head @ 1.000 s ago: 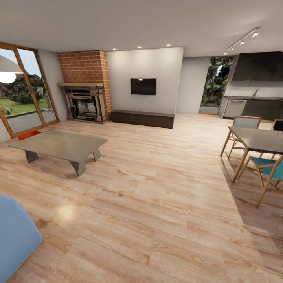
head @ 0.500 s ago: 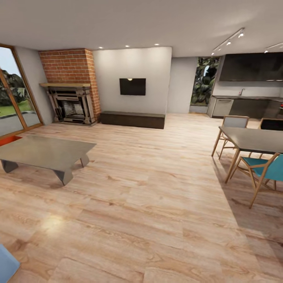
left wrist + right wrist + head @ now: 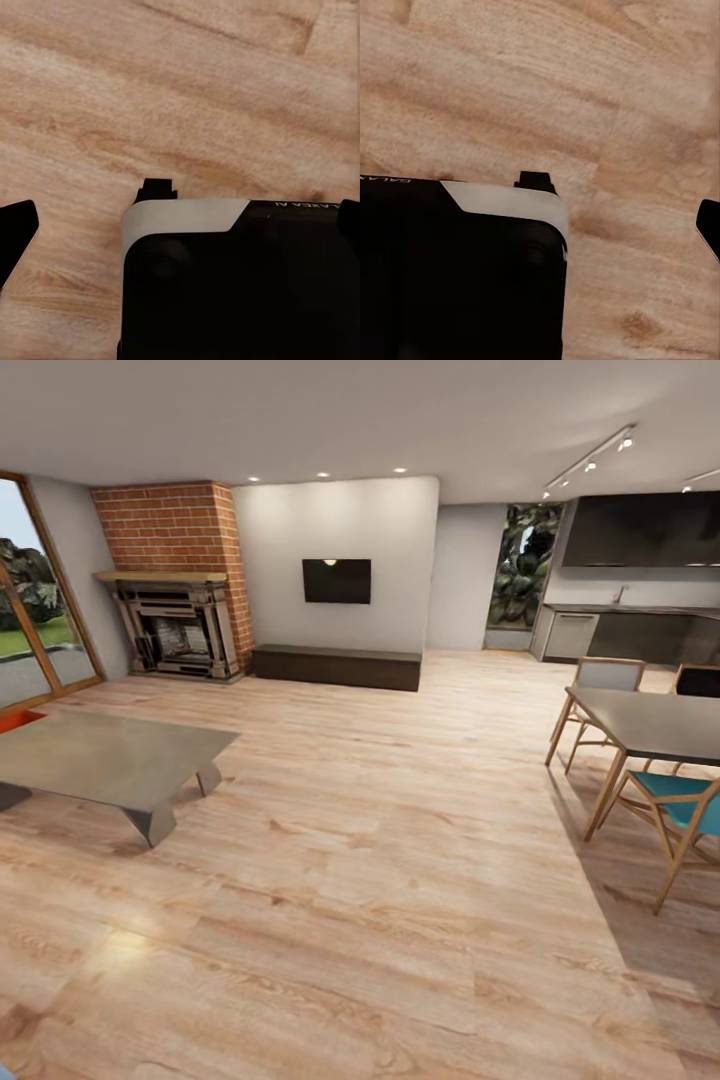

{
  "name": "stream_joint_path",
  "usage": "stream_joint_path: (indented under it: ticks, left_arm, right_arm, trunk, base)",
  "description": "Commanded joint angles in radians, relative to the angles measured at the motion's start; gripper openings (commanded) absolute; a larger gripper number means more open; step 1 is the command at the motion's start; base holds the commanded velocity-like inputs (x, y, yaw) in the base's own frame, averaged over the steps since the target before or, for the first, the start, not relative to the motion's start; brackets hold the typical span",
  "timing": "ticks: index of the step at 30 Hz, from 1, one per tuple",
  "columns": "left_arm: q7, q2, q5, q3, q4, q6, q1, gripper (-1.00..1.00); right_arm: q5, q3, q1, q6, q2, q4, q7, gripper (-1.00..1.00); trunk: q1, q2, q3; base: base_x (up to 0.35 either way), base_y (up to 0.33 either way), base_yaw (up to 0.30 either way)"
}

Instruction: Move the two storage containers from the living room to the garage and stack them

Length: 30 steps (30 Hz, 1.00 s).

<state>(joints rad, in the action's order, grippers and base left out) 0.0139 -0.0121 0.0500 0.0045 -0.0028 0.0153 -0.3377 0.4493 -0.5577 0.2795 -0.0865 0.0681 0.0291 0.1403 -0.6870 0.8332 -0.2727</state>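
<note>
Searching the living room: an orange container (image 3: 18, 719) peeks behind the coffee table (image 3: 105, 758), far left; turn there. Finger spread: cannot tell.

You get one partly readable word: "GALAXEA", cropped, on the black robot body (image 3: 450, 270), also upside-down on it at left wrist (image 3: 300, 205).

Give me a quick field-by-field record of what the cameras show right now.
room: living room, wood-plank floor
container: orange-red edge behind the coffee table, at head view's far left
second container: cannot tell
landmarks: brick fireplace, wall TV, dining table
left wrist view: robot base over planks
right wrist view: the same
carrying: nothing seen held
</note>
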Motion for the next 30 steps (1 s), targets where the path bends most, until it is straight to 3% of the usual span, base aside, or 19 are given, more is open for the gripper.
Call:
stream_joint_path:
  ticks: [1,30]
  left_arm:
    - [0.001,0.0,0.005,0.0,0.0,0.002,0.0,1.0]
    - [0.001,0.0,0.005,0.0,0.0,0.002,0.0,1.0]
  right_arm:
    - [0.009,-0.008,0.001,-0.006,0.001,0.003,0.001,1.0]
    - [0.009,-0.008,0.001,-0.006,0.001,0.003,0.001,1.0]
  trunk:
    - [-0.001,0.001,-0.001]
    - [-0.001,0.001,-0.001]
  base:
    - [0.322,0.0,0.0]
    - [0.321,0.0,0.0]
